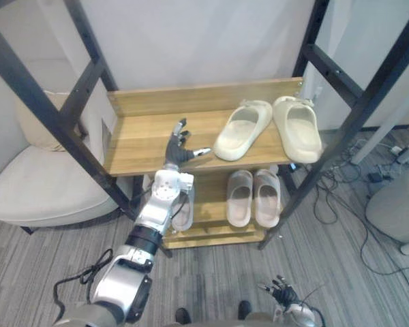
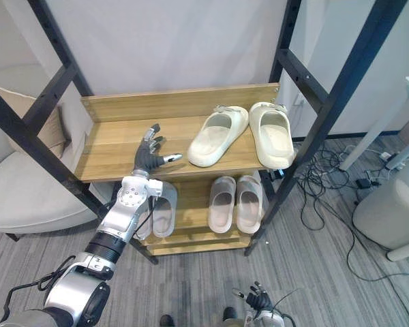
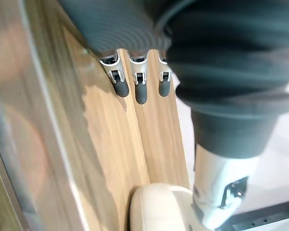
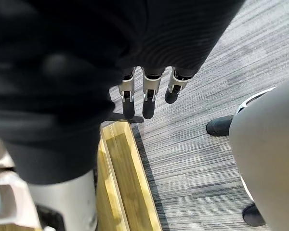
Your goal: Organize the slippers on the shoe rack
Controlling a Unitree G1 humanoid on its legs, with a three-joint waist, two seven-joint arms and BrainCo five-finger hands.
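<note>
Two cream slippers lie on the top wooden shelf point(image 1: 143, 139) of the shoe rack: one point(image 1: 243, 129) angled with its heel toward my left hand, the other point(image 1: 297, 127) straight beside it. My left hand point(image 1: 179, 150) hovers open over the shelf, fingers spread, its thumb close to the angled slipper's heel point(image 3: 156, 204) but apart from it. A pair of pinkish slippers point(image 1: 253, 196) sits on the lower shelf, and a grey slipper point(image 2: 163, 211) shows there behind my left forearm. My right hand point(image 1: 283, 295) hangs low over the carpet with relaxed fingers point(image 4: 147, 98), holding nothing.
Black diagonal rack struts point(image 1: 48, 112) frame the shelves on both sides. A beige armchair point(image 1: 34, 184) stands to the left. Cables point(image 1: 341, 187) trail on the carpet to the right, near a grey rounded bin point(image 1: 395, 204). Dark parts of my base are on the carpet.
</note>
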